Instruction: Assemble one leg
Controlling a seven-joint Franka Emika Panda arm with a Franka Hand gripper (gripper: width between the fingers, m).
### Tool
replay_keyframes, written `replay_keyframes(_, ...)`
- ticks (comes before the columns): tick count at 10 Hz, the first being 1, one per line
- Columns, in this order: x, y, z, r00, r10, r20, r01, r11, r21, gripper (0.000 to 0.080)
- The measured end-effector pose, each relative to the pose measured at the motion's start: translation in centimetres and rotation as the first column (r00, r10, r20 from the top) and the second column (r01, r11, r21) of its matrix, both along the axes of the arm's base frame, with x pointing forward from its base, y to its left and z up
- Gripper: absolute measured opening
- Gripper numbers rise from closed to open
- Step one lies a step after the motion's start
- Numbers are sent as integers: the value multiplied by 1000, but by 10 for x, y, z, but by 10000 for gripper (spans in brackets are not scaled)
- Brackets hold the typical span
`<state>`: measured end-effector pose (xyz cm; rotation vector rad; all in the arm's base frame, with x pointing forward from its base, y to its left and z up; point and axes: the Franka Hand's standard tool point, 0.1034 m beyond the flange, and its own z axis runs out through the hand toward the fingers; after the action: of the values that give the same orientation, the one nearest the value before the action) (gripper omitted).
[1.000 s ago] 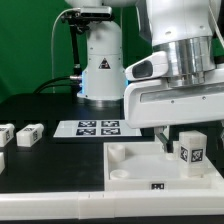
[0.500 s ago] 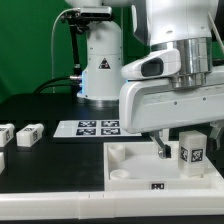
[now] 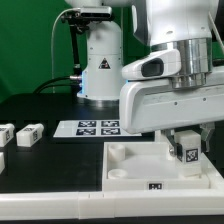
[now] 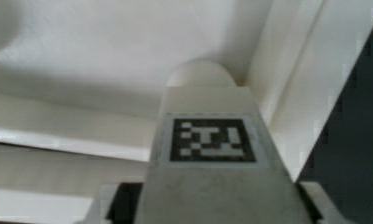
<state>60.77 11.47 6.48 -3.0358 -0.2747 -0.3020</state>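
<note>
Tool (image 3: 184, 148) clamped on the leg (image 3: 187, 152), fingers either side of the tagged block, held upright on the right part of the tabletop (image 3: 130, 170), the large white panel lying on the desk (image 3: 50, 165) at the near side. In the wrist view, leg (image 4: 208, 130) pointing away from the camera with its rounded tip close against a raised white wall of the panel; contact or a small gap, impossible to tell. Judged stage: leg already standing in a corner socket, just gripped, most likely to be screwed in. Likely trouble from here: leg catching crookedly in the socket as it is turned, through a slight sideways offset or tilt, then jamming; panel sliding on the dark desk under a skewed push, since white rails brace it at the near and right sides only; leg twisting between the fingers under side load, spoiling the alignment; an early release leaving the block toppled on the panel. Count, in the exterior view: two arms, one tool, one held leg, one tabletop, one marker board (image 3: 95, 127) lying flat behind the panel, two whole spare blocks (image 3: 29, 135) well apart on the left, plus slivers of others cut off at the left edge, too partial to count.
</note>
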Motion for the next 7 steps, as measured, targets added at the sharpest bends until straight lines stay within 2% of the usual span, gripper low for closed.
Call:
replay_keyframes(1,0,0,0,1000,-11,-1,11,1000,3,291)
replay_keyframes(2,1,-1,0,991,-136,-1,136,990,34,291)
replay_keyframes(3,0,-4,0,944,-329,4,327,941,89,291)
replay_keyframes(4,-1,-3,-1,912,-410,-4,407,906,111,291)
replay_keyframes(5,-2,-3,-1,844,-534,-39,534,833,142,291)
replay_keyframes(6,-2,-4,-1,789,-611,-64,612,775,158,291)
replay_keyframes(7,-2,-4,-1,698,-709,-99,714,679,173,292)
